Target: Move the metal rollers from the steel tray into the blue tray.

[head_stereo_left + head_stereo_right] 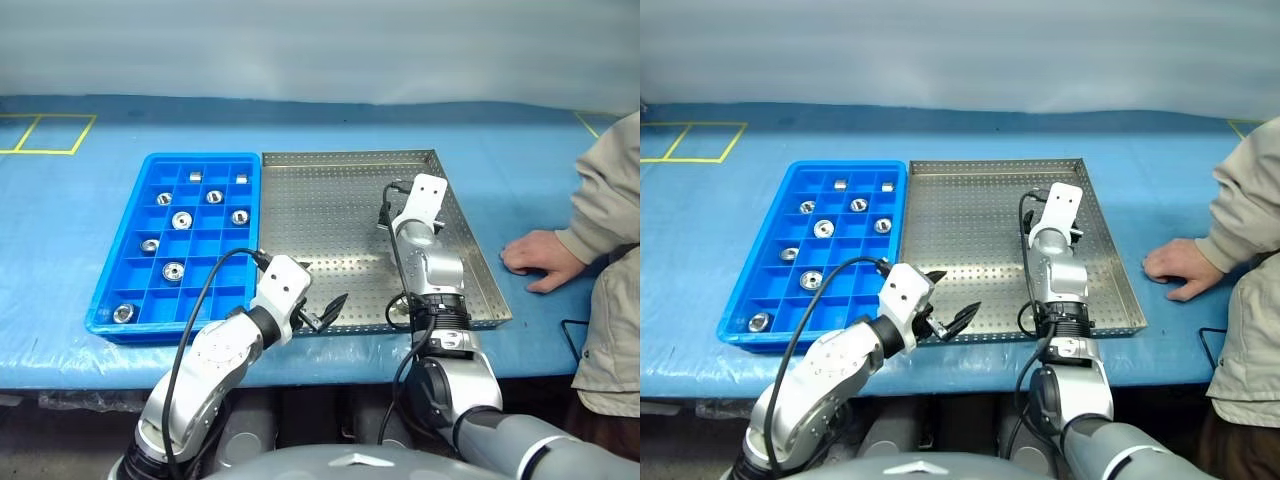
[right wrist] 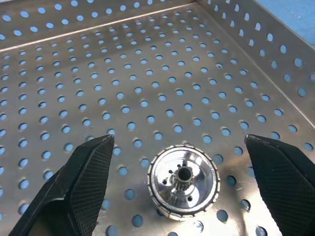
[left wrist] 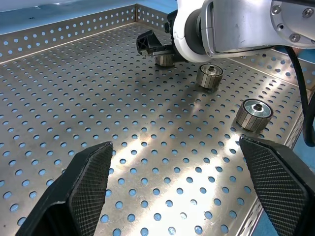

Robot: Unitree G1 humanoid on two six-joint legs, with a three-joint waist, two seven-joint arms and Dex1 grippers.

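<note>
Low in the frame, the left gripper (image 1: 322, 312) hangs open over the steel tray's (image 1: 330, 158) near rim. Right gripper (image 2: 182, 189), jaws apart, straddles a metal roller (image 2: 183, 181) near the right wall. Blue tray (image 1: 110, 285) sits left; a person's hand (image 1: 540, 260) rests right.

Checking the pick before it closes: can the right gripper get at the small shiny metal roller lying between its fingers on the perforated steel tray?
Probably yes. The right gripper has a black finger on each side of the metal roller, with bare perforated steel tray floor around it and nothing in between.
</note>
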